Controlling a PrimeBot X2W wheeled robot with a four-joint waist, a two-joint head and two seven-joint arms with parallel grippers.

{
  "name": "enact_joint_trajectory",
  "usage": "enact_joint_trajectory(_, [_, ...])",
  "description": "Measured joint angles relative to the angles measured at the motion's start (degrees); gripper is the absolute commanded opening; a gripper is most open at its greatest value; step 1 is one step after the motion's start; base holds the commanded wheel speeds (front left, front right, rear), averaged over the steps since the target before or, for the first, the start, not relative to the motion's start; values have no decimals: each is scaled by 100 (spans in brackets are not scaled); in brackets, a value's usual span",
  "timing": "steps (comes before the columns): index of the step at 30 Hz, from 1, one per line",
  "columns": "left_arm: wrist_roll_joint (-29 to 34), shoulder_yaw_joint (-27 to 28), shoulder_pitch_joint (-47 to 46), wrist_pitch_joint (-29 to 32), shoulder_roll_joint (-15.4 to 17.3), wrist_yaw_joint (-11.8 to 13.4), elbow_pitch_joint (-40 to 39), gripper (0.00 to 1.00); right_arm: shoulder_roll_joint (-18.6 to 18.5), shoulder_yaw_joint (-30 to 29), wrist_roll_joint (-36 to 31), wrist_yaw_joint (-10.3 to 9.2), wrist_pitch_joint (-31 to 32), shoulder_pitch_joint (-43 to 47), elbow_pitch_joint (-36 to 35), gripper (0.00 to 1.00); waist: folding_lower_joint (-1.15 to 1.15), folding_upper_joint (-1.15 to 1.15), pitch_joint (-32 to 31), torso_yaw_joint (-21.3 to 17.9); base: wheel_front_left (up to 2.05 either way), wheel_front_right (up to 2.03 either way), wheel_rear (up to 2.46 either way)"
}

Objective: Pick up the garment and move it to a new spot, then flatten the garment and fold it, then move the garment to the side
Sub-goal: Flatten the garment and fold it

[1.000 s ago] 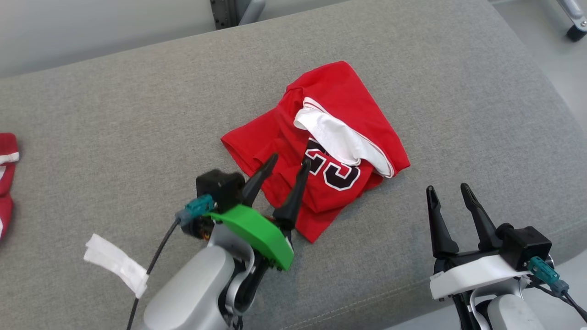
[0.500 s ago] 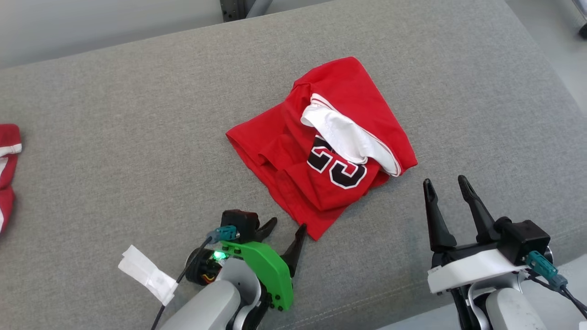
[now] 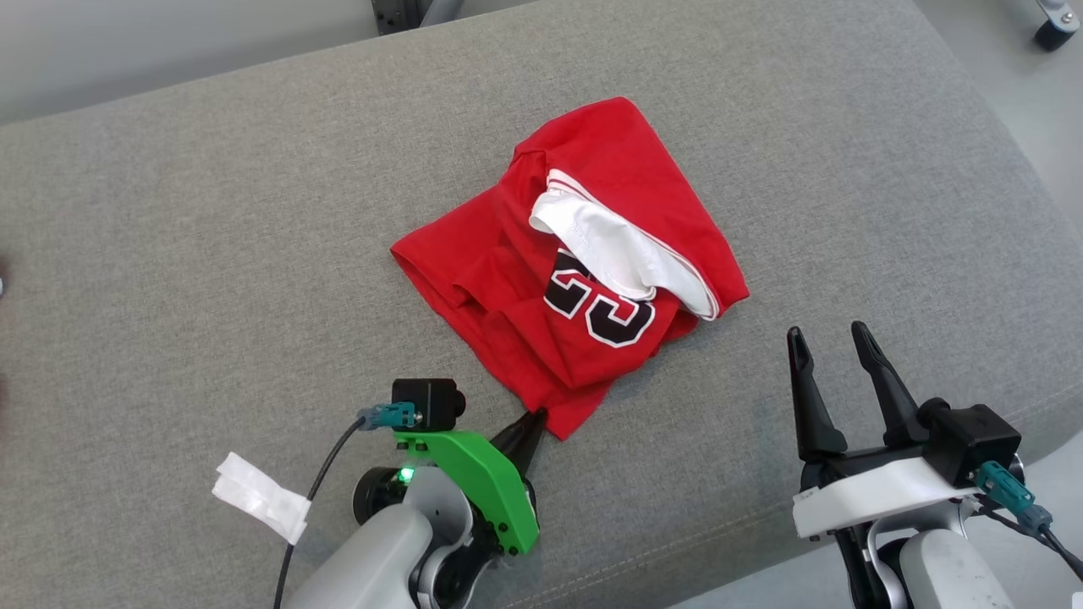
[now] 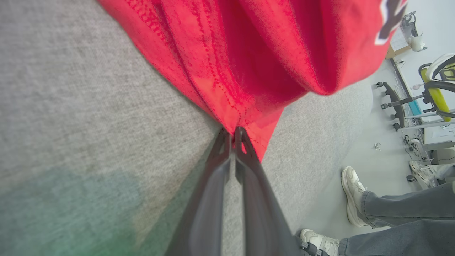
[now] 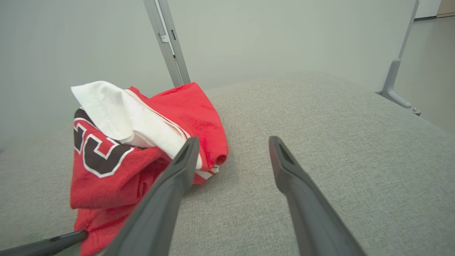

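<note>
Crumpled red garment [image 3: 609,161] at the middle of the grey cushion [image 3: 211,211].
Its long axis runs from near edge to far edge, with a pointed corner nearward. The left gripper [image 3: 535,419] has its fingers pinched on that corner. The right gripper [image 3: 827,331] has its fingers apart and empty.

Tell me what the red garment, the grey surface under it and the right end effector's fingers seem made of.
Red garment: soft matte knit, likely cotton or polyester jersey; it drapes in folds with stitched hems. Grey surface: matte woven upholstery fabric, showing a flecked weave and a sewn seam. Right end effector's fingers: smooth, dark, slightly sheened, probably moulded plastic or rubber.
</note>
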Motion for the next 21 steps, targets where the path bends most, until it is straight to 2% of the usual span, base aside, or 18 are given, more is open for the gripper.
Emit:
enact_joint_trajectory(3, [-75,142,0,-105,126,-111,-350,0,0,-1,23,0,0,-10,-2,100,0,0,-56,28,0,0,0])
enact_joint_trajectory(7, [-287,356,102,41,567,-86,-1626,0,0,-66,45,0,0,90,-12,100,0,0,-145,96,0,0,0])
enact_joint_trajectory(10, [-412,567,280,326,1085,170,-2951,0,-2,-87,74,0,0,203,4,100,0,0,-195,197,0,0,0])
enact_joint_trajectory(14, [-695,984,443,697,1645,684,-4713,0,-1,-86,93,-1,0,232,-9,100,0,0,-243,349,0,0,0])
enact_joint_trajectory(18, [-1033,1414,428,1027,1904,1154,-5836,0,1,-59,92,-1,0,227,-5,100,0,0,-273,501,0,0,0])
enact_joint_trajectory(21, [-1230,1771,172,1209,1970,1461,-6180,0,0,-35,93,0,0,187,1,100,0,0,-302,582,0,0,0])
